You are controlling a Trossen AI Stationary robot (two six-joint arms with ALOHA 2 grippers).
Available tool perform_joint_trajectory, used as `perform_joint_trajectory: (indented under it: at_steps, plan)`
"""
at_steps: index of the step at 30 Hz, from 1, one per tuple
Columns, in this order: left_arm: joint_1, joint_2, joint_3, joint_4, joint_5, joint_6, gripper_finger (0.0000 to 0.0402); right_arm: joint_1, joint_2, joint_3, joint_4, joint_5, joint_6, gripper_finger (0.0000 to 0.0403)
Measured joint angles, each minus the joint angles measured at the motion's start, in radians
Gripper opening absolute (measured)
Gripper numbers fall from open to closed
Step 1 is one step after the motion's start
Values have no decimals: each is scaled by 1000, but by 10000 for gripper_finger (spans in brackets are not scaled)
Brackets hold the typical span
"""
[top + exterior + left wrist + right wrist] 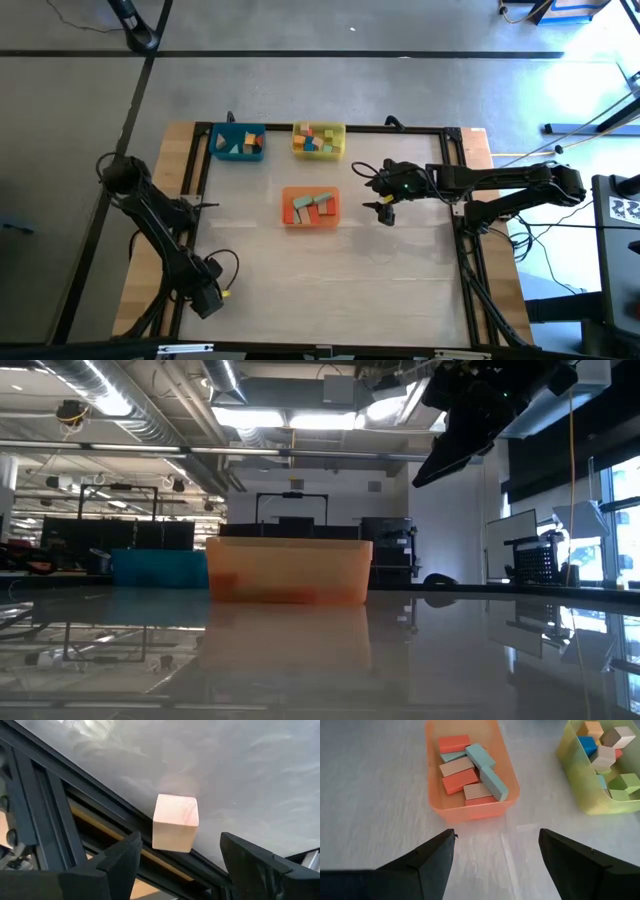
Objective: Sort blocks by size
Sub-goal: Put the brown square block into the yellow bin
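A plain wooden cube (175, 822) sat closest to the lens in the left wrist view, resting on the table right at the black frame rail (100, 815) along the table's left edge, near the front-left corner. The left gripper (180, 865) hung just over it with its fingers spread wide on either side, touching nothing; the cube stood free between them.

Sorting looked nearly finished. The orange tray (310, 208), near the table's middle, held the long blocks (470, 770): red, pale blue and natural-wood bars lying in a loose heap. The yellow tray (319, 141), at the back edge, held small cubes and chunks (610, 750) in blue, orange, green and wood. The blue tray (238, 142), beside it toward the left at the back edge, held a few more pieces, among them what seemed to be wedge shapes, though they were too small to tell for sure. No loose blocks showed on the open table (330, 270) in the high view apart from the cube by the left rail, which I judge to be the one piece left to place, probably with the other small cubes.

The right gripper (495, 860) hovered above the table just right of the orange tray, fingers spread and empty, not touching tray or table.
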Motion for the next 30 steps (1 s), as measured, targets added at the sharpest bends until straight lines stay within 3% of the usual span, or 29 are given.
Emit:
perform_joint_trajectory:
  at_steps: [14, 23, 30]
  plan:
    - [-19, 1, -94, 136, -9, -9, 257, 0, 0, 0, 4, 0, 23, 289]
    - [-24, 3, -96, 123, 3, 63, 198, 0, 0, 0, 5, 0, 23, 289]
    - [-31, 4, -96, 122, 8, 113, 178, 0, 0, 0, 2, 0, 24, 289]
